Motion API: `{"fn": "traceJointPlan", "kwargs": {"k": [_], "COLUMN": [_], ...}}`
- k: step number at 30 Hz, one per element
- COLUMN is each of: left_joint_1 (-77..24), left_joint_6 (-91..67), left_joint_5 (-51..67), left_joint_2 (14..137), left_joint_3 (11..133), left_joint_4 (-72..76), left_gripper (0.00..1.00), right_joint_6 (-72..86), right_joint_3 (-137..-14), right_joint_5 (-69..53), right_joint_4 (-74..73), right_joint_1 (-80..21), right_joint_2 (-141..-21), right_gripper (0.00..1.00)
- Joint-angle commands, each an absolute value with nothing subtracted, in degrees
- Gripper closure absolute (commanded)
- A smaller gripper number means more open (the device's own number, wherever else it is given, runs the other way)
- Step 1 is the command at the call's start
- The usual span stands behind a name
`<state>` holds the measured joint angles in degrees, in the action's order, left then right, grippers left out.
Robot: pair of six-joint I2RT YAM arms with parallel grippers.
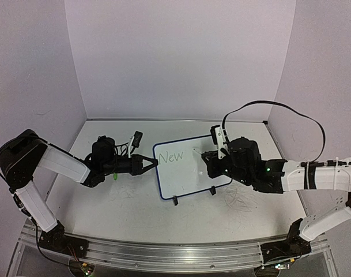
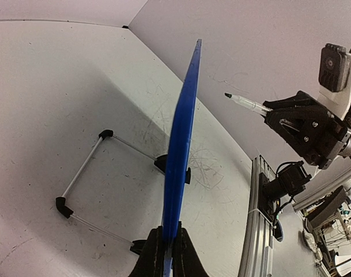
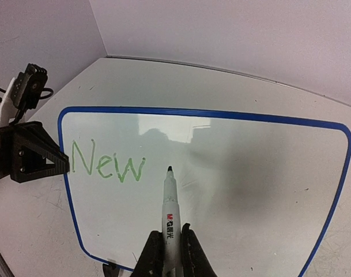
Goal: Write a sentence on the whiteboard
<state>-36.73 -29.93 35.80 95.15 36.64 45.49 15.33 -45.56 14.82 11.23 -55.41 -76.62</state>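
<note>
- Sentence (image 1: 171, 156): only the green word "New" (image 3: 109, 164) is written. It sits in the upper left part of the board face, and the rest of the face is blank.
- Whiteboard (image 1: 189, 173): it stands mid-table between the two arms, with its right end slightly nearer the far wall. The blue rim runs all round it (image 3: 250, 173). In the left wrist view it appears edge-on (image 2: 184, 133), standing steeply and leaning a little.
- Feet (image 1: 175, 201): two small black pieces at the board's near edge, resting on the table.
- Wire stand (image 2: 86, 173): a thin frame with black corner pieces. It lies on the table behind the board and joins it at the foot.
- Left gripper (image 1: 152, 162): its jaws are clamped together on the rim at the middle of the board's left edge, just left of the "N" (image 3: 57, 164). The left wrist view shows the fingers pinching the blue rim from both sides (image 2: 166, 248).
- Pen (image 3: 169, 196): it has a white barrel with a dark tip that points at the board just right of the "w". The left wrist view shows a gap between the tip and the board face (image 2: 244, 103).
- Right gripper (image 1: 208, 157): its jaws are closed on the pen barrel (image 3: 170, 245). It hangs over the right half of the board (image 2: 276, 115).
- Table (image 1: 123, 213): a white surface marked with faint grey scribbles near the board.
</note>
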Motion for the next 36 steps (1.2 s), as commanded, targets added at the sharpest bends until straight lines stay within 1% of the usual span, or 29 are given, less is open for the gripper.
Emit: {"fn": "traceJointPlan", "kwargs": {"k": [1,9,14,21,36], "left_joint_1": [-36.9,-37.0,-36.9,-37.0,-37.0], "left_joint_6": [-30.0,-29.1,-28.8,-28.6,-28.3], "left_joint_5": [35.1,35.4,35.4,35.5,35.8], "left_joint_2": [93.2,93.0,93.0,93.1,92.9], "left_joint_3": [37.2,37.4,37.4,37.6,38.2], "left_joint_4": [44.4,43.8,43.6,43.4,42.9], "left_gripper": [1.00,1.00,1.00,1.00,1.00], "right_joint_6": [15.9,16.4,15.8,15.2,16.8], "right_joint_3": [-46.8,-48.4,-50.2,-51.7,-52.2], "right_joint_5": [13.0,14.9,13.1,13.9,15.6], "right_joint_4": [13.6,13.7,14.5,15.9,15.3], "right_joint_1": [-54.5,-54.3,-54.4,-54.4,-54.4], "right_joint_2": [-77.4,-79.0,-81.1,-82.7,-85.4], "right_gripper": [1.00,1.00,1.00,1.00,1.00]}}
